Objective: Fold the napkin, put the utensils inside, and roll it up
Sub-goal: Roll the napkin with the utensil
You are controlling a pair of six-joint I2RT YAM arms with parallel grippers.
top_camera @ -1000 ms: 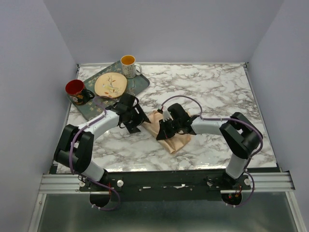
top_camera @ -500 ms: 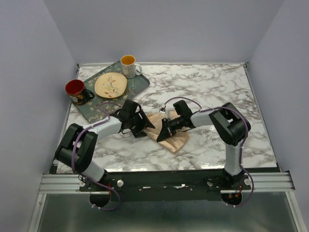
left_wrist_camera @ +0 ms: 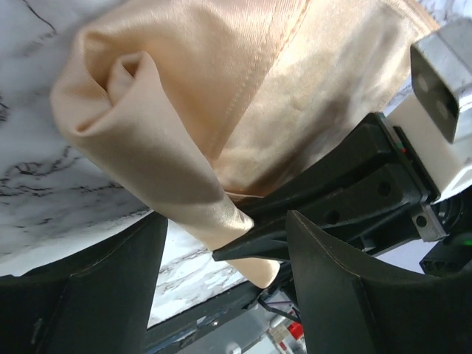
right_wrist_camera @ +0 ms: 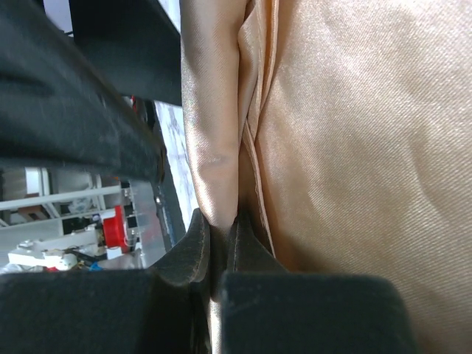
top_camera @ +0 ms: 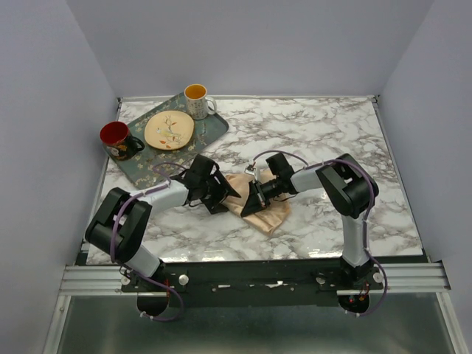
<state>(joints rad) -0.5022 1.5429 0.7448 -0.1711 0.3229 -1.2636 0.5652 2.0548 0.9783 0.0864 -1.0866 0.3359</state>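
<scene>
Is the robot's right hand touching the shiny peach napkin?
Touching. The right wrist view shows it: the right hand is pinched shut on a fold of the soft peach-tan cloth napkin, with no gap between them.

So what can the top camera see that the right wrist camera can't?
Only the top camera shows the whole marble table, the tray with the plate, the red mug and the pale mug, plus the whole left arm and the whole right arm. Only the right wrist camera shows, very close up, the right gripper pinched shut on a fold of the napkin. Both show that peach napkin and that gripper.
</scene>
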